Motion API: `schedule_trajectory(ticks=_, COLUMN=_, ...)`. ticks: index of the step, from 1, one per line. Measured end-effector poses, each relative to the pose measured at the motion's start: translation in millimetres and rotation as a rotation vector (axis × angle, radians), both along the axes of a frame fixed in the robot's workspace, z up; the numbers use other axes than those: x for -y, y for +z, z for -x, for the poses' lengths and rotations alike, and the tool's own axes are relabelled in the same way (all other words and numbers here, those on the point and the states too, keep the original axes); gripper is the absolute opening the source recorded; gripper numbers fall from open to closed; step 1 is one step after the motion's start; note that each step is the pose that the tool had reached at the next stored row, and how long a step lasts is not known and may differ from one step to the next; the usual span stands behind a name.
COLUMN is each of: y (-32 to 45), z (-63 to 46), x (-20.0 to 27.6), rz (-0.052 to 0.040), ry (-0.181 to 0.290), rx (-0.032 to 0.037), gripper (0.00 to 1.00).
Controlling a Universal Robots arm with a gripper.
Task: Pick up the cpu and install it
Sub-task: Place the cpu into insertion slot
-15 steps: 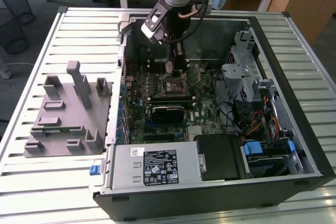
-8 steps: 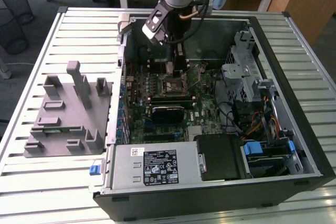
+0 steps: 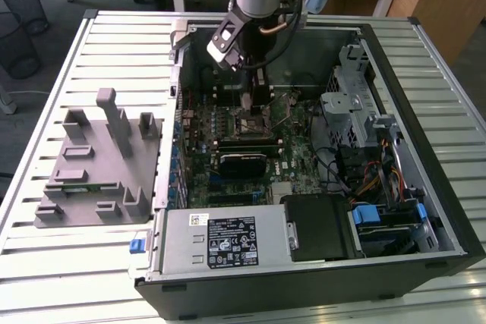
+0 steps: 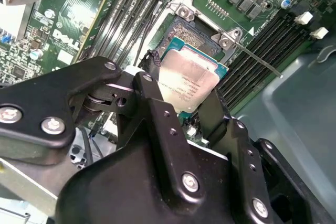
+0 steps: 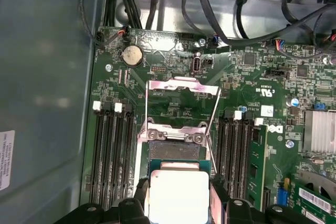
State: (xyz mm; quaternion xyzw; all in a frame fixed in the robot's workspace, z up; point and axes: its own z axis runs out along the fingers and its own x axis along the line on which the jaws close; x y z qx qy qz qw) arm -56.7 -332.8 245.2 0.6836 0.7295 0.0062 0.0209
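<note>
In the upper middle of the exterior view, inside the open computer case [image 3: 304, 294], I am holding my hand [image 3: 254, 104] low over the green board [image 3: 298, 166]. In both wrist views it is clamping the cpu [image 4: 189, 80] [image 5: 178, 195] by opposite edges, silvery top up, over the open socket [image 5: 175, 150].

cpu [image 5: 179, 198] cut by the first wrist view's edge, socket [image 5: 175, 151] partly hidden beneath it
</note>
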Motion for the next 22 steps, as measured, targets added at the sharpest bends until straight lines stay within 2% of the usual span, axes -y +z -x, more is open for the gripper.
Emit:
schedule_trajectory(ticks=4, y=-2.7, z=-0.1, x=0.6, rz=-0.0003, ry=0.0, rx=-0.0001, gripper=0.54)
schedule_trajectory(ticks=12, y=-3.3, z=-0.1, x=1.6, rz=-0.0004, ry=0.0, rx=0.0001, gripper=0.54)
schedule_trajectory(ticks=22, y=-15.2, z=-1.7, x=1.7, rz=-0.0006, ry=-0.005, rx=0.0, gripper=0.54)
